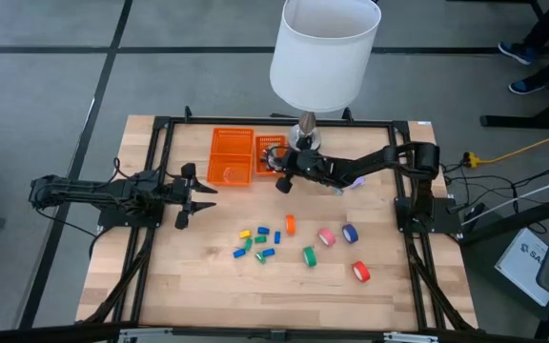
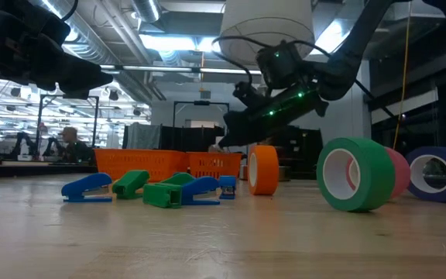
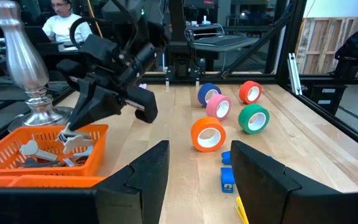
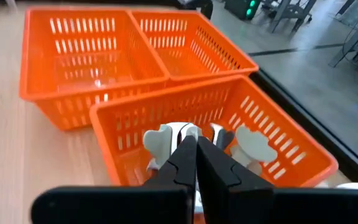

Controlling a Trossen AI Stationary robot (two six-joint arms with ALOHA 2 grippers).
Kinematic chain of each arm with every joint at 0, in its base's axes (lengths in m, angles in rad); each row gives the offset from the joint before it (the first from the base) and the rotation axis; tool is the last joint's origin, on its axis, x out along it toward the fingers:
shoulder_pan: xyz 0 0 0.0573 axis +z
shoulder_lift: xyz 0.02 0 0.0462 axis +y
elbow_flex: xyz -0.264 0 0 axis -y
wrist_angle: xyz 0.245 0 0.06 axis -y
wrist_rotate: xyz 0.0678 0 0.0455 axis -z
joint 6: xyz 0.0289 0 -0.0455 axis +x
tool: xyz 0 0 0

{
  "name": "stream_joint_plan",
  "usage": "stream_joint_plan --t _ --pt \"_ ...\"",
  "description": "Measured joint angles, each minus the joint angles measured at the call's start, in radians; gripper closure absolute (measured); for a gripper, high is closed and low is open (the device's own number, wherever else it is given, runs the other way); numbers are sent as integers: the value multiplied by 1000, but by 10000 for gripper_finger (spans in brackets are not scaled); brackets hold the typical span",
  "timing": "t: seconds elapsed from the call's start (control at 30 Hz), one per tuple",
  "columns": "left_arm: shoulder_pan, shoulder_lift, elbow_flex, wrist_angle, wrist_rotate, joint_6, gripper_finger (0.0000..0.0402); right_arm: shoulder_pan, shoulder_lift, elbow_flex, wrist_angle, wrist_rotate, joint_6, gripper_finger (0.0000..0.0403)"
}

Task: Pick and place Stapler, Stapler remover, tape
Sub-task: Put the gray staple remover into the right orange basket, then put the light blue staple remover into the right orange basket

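Right hand (image 1: 280,171) sits at upper centre of the high view, over the near edge of the small orange slotted plastic basket (image 1: 271,155). Wrist view shows its fingers (image 4: 185,163) pressed together, tips at the white-handled staple removers (image 4: 166,140) lying in that basket. A staple remover is pinched between them.

My read: this is the drop-off or release step at the remover basket. To do it well: lift straight up before swinging back, since the basket wall is right at the fingertips and a sideways move would drag or tip it. Keep clear of the silver lamp base (image 3: 35,74) standing just behind the baskets, with the white lampshade (image 1: 324,50) overhead.

Left hand (image 1: 193,195) waits at centre left of the high view, jaws wide, holding nothing.

Still on the wooden worktop (image 1: 198,276), lower centre: small blue and green staplers (image 1: 255,242) clustered together, then ring-shaped tape rolls: orange (image 1: 291,225), green (image 1: 309,255), pink (image 1: 326,236), blue (image 1: 350,233), red (image 1: 360,272), all apart from each other. The larger orange two-compartment basket (image 1: 232,157) sits just left of the small one.

Obstacles: staplers are bunched tight, so a neighbour may get nudged. Rolls standing on edge could roll off when touched.
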Motion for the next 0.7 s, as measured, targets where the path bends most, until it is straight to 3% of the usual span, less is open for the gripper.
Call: stream_joint_plan --t 0.7 --pt "0 0 0 0 0 0 233 -3 -3 0 21 0 -45 378"
